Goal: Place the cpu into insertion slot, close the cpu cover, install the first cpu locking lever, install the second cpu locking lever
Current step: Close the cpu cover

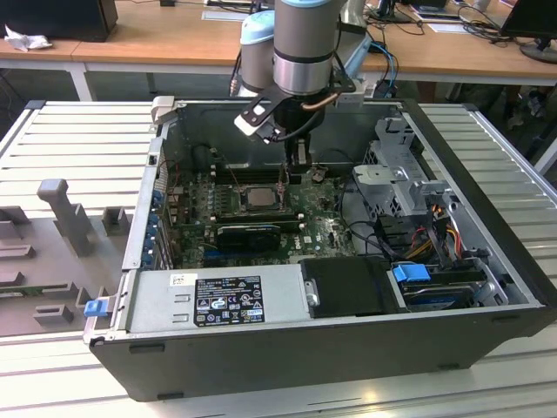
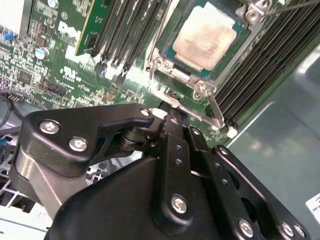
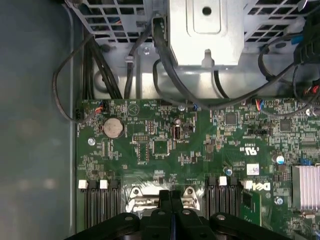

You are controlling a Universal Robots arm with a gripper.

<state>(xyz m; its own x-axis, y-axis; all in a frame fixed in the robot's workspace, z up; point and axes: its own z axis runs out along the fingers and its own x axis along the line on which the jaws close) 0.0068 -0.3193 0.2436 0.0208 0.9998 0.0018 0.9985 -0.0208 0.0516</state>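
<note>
The jaws are together, the two black fingers (image 3: 164,199) meeting at a thin seam in the first wrist view. The gripper (image 1: 297,157) points straight down from the upright arm (image 1: 305,48) into the open computer case (image 1: 348,348), its tip just beside the insertion slot (image 2: 218,74). The cpu (image 2: 206,39) lies flat in that slot, with the cpu cover (image 2: 200,89) standing open beside it. The raised cover's edge (image 2: 192,111) runs past the fingertips; whether they touch it is unclear.
</note>
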